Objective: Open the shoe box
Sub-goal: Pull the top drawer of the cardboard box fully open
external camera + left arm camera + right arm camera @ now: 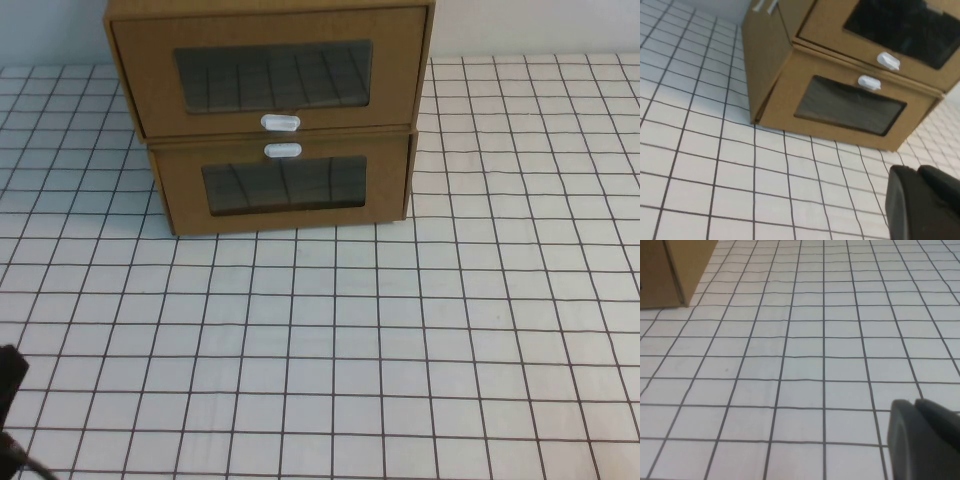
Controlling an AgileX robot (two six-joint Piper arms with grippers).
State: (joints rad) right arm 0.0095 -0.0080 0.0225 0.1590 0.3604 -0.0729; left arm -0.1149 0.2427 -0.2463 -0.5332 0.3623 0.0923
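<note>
You are seeing the shoe box (330,120) sitting closed; right gripper (920,430) is hovering pinched together, well apart from it; left gripper (920,195) is hanging near-left, state untellable.

You've got one shoe box (230,128): brown cardboard, two drawer-style units stacked, standing upright at the far side of the checked table (400,340), left of the table's middle. Upper unit (150,80): dark see-through upper window (272,76), white upper handle (280,123) at the bottom edge of its front. Lower unit (385,190): lower window (283,184), white lower handle (283,150) at the top edge of its front. Handles sit one above the other, just apart. Both fronts flush, shut. Contents can't be made out.
</note>
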